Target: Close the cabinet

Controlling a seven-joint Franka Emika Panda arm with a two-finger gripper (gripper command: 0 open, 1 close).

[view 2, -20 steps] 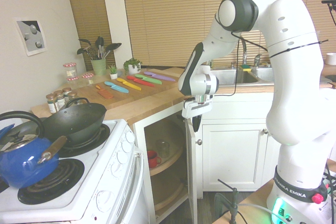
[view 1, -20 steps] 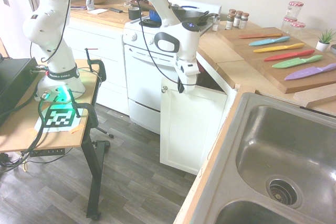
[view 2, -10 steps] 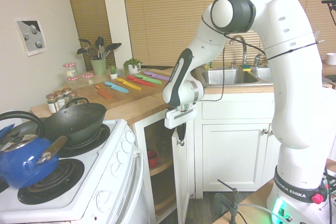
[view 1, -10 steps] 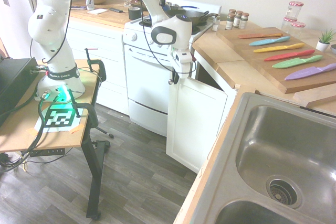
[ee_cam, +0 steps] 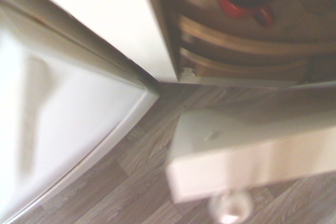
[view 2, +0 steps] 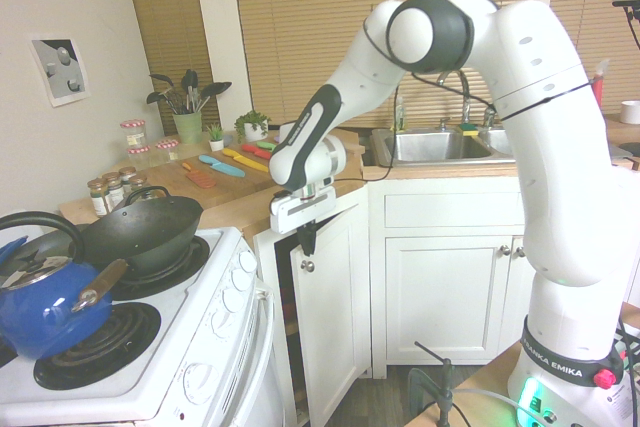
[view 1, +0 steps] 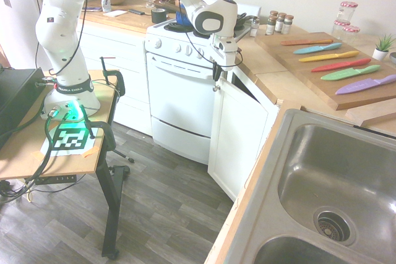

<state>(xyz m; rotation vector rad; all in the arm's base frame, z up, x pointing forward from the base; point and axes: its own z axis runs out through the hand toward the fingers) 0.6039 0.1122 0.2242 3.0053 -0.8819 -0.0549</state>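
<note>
Swung nearer its frame since the earlier view, the cabinet door (view 2: 335,297) stands ajar at six o'clock below our gripper (view 2: 308,239), fingers together by the knob (view 2: 308,266); we should push steadily toward the oven (view 1: 179,94), following the hinge's arc.

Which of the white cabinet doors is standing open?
The door beside the stove, with the gripper at its knob; the doors under the sink are shut.

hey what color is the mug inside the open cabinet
Red; the mug shows best in the wrist view.
</note>
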